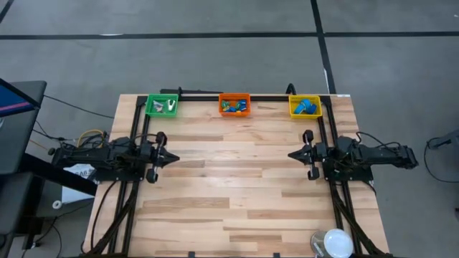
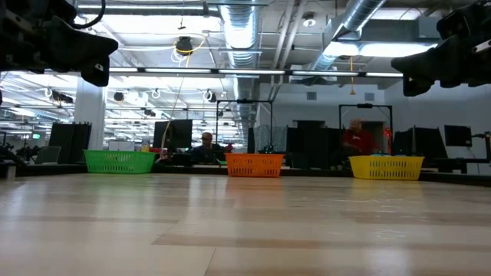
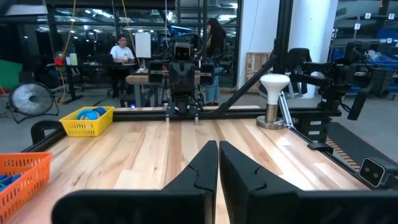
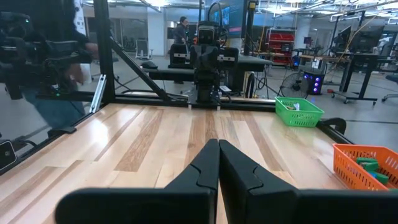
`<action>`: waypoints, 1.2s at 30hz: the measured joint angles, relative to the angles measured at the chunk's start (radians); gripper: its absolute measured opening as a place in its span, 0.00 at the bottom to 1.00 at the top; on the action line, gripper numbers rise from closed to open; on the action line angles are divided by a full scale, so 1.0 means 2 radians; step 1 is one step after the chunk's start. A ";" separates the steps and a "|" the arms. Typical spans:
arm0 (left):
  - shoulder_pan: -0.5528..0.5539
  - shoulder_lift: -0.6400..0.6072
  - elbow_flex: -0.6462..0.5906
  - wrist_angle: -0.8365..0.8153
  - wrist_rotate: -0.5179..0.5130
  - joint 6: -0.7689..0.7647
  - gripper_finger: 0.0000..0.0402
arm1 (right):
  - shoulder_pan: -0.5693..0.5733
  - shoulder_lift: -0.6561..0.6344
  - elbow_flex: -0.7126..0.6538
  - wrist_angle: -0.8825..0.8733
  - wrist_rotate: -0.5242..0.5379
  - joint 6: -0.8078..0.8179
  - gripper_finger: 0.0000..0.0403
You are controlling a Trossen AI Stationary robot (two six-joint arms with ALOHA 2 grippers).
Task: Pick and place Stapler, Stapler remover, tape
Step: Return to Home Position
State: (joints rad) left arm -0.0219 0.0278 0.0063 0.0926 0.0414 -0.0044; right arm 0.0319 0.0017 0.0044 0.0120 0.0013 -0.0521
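Closest, at the lower right of the high view: white round lamp (image 1: 336,242) on the edge of the wooden table (image 1: 237,201). Farther up, at mid-frame: left gripper (image 1: 174,158) toward the left side and right gripper (image 1: 292,154) toward the right side, tips pointed at each other, well apart, bare planks between, both held above the tabletop. Dark fingers (image 3: 198,171) of each pressed together on nothing, plain in both wrist views. Beyond, along the table's far edge at the top of the frame: green bin (image 1: 149,107) at left with small pale pieces inside, too small to tell; orange bin (image 1: 234,96) in the middle with blue and green staplers (image 1: 231,107) inside; yellow bin (image 1: 292,109) at right, holding the blue tape (image 1: 308,107) rolls. Farthest, in the low view: a person (image 2: 205,144) at a desk behind the bins.
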 joint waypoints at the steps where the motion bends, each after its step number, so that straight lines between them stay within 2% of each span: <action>1: 0.000 0.000 0.000 0.001 0.000 0.000 0.02 | 0.000 0.000 0.000 0.000 0.000 0.000 0.00; 36: 0.000 0.001 0.000 0.011 0.000 0.000 0.02 | 0.000 0.000 0.000 0.000 0.000 0.000 0.00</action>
State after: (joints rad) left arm -0.0219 0.0299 0.0063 0.1139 0.0414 -0.0044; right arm 0.0318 0.0017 0.0044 0.0120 0.0013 -0.0521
